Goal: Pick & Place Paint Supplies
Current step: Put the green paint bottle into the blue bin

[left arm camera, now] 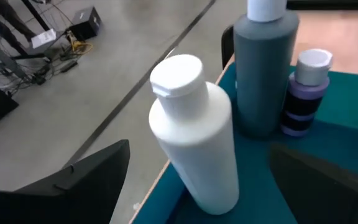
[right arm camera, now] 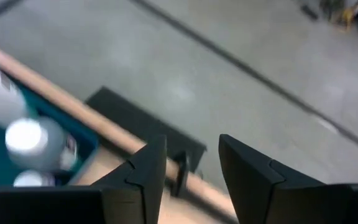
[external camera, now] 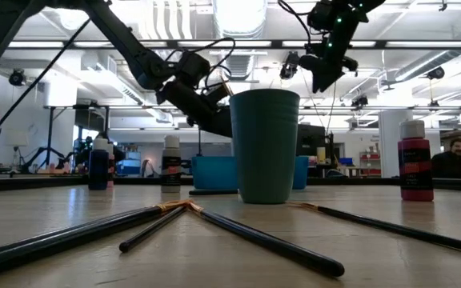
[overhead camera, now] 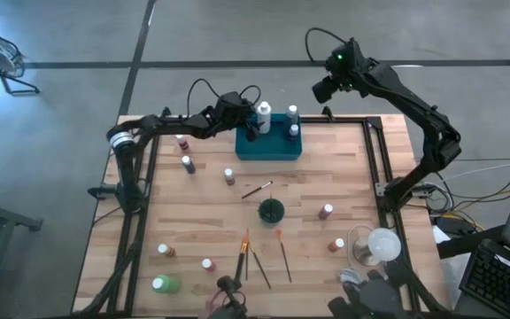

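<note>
High view: left gripper [overhead camera: 251, 125] reaches over the left end of the teal tray [overhead camera: 269, 147] at the table's [overhead camera: 326, 257] far edge, by the white bottle [overhead camera: 264, 112] standing near the middle of the tray's far side; a grey bottle [overhead camera: 292, 113] and a small purple bottle [overhead camera: 294, 131] stand near the tray's right end. Right gripper [overhead camera: 324, 89] hangs raised beyond the far edge, clear of everything. Small bottles are scattered over the table, a green one [overhead camera: 166, 284] near the near left corner. The dark green cup [overhead camera: 271, 211] sits mid-table, one brush [overhead camera: 257, 190] just beyond it, more brushes [overhead camera: 253, 257] toward the near edge. Low view: cup [external camera: 265, 146] hides the tray's middle; brushes [external camera: 214, 226] fan across the foreground, a red bottle [external camera: 414, 162] to the right. Left wrist view: fingers [left arm camera: 92, 180] spread wide either side of the white bottle [left arm camera: 194, 134], not touching it; grey bottle [left arm camera: 265, 65] and purple bottle [left arm camera: 306, 90] stand close behind. Right wrist view: fingers [right arm camera: 143, 171] apart, holding nothing, over floor and the table edge.
</note>
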You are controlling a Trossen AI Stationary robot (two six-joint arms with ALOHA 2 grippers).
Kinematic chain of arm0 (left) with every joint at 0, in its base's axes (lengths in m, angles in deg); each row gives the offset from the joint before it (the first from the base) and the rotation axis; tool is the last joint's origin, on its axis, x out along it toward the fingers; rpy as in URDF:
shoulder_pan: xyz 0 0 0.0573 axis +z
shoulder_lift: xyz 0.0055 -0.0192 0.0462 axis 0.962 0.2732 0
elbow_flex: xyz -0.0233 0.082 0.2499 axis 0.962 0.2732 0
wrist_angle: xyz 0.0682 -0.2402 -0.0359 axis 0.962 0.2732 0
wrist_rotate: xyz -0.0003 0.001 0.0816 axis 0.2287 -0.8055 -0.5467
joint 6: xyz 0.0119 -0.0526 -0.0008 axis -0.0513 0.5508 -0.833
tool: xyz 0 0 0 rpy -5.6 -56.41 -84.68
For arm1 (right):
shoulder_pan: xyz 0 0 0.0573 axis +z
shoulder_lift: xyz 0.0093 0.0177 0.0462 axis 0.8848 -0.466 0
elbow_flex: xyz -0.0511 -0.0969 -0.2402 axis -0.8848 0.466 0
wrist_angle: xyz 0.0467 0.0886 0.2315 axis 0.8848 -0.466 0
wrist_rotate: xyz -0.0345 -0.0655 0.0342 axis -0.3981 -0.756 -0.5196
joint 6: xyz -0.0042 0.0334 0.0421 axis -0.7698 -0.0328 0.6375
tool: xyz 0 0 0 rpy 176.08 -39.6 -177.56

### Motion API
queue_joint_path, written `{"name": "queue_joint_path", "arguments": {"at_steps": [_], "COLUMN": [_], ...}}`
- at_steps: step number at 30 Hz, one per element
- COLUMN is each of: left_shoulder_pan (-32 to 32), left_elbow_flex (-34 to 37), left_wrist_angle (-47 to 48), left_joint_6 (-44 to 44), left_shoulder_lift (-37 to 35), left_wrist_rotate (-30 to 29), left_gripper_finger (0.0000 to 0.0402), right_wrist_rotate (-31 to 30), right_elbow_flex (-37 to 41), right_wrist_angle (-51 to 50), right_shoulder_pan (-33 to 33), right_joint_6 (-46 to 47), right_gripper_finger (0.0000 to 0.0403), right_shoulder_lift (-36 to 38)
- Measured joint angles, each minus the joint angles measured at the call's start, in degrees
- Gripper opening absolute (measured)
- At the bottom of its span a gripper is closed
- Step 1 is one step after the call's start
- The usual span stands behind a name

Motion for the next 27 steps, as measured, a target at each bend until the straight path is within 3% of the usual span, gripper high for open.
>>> {"name": "queue_joint_path", "arguments": {"at_steps": [12, 16, 20, 22, 27], "left_shoulder_pan": [-0.01, 0.01, 0.01, 0.01, 0.01], "left_elbow_flex": [0.98, 0.98, 0.98, 0.98, 0.98], "left_wrist_angle": [0.11, 1.65, 1.51, 1.61, 1.00], "left_joint_6": [1.36, 2.41, 2.44, 2.44, 2.09], "left_shoulder_lift": [-4.67, -5.27, -5.25, -5.25, -5.25], "left_wrist_rotate": [-0.02, -0.17, -0.15, -0.15, -0.16], "left_gripper_finger": [0.0383, 0.0383, 0.0383, 0.0383, 0.0383], "right_wrist_rotate": [-0.53, -1.90, -6.74, -9.03, -9.19], "right_elbow_flex": [0.07, 0.05, 0.12, -0.06, -0.09], "right_wrist_angle": [44.20, 44.89, 47.47, 45.74, 50.74], "right_shoulder_pan": [0.04, 0.04, 0.01, 0.07, 0.04], "right_joint_6": [-11.31, -8.89, -17.82, -17.77, -21.89], "right_gripper_finger": [0.0145, 0.0135, 0.0126, 0.0121, 0.0110], "right_shoulder_lift": [-2.71, -2.31, -2.15, -1.31, -1.15]}}
